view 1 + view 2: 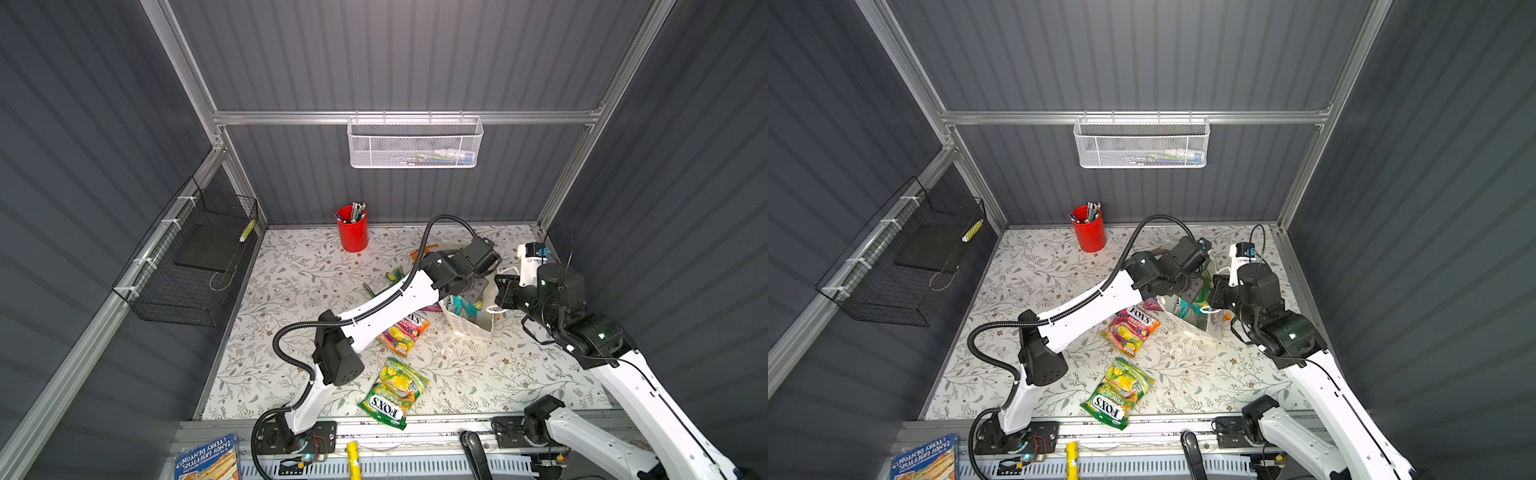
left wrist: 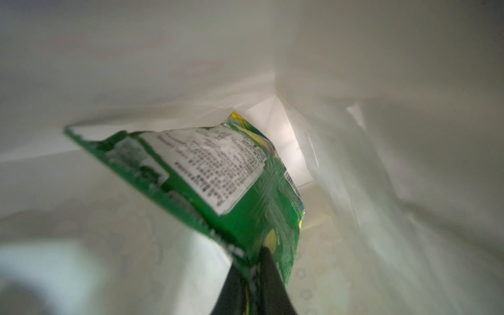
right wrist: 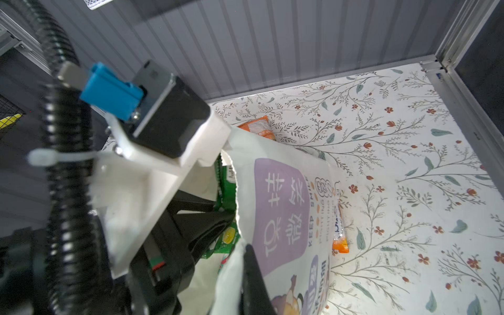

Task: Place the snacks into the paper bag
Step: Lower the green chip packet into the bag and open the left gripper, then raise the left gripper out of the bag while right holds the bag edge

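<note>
**Snack packets and paper bag: stock of the floral surface**

- The paper bag (image 1: 467,329) (image 1: 1213,328) (image 2: 381,163) (image 3: 281,212) is white with a purple print panel. It stands at the right rear of the surface (image 1: 291,291) (image 1: 1000,299) with its mouth open. In both top views a teal packet (image 1: 460,305) (image 1: 1185,309) shows inside it.
- The left gripper (image 2: 249,260) is reached down inside the bag. A corner of the green packet (image 2: 231,185) (image 3: 226,188) lies between its fingers, which stand narrowly apart. Whether they clamp it cannot be told. The packet hangs tilted, with its label side towards the wrist camera.
- The right gripper (image 1: 500,287) (image 1: 1214,291) (image 3: 246,253) is closed on the bag's rim.
- The pink-yellow packet (image 1: 405,332) (image 1: 1133,330) lies flat just beside the bag, partly under the left arm.
- The green FOX'S packet (image 1: 395,392) (image 1: 1119,392) lies flat near the front edge.
- The orange packet (image 1: 419,252) (image 3: 257,126) lies behind the bag.
- The red cup (image 1: 352,235) (image 1: 1089,235) holds pens and stands upright at the rear.
</note>
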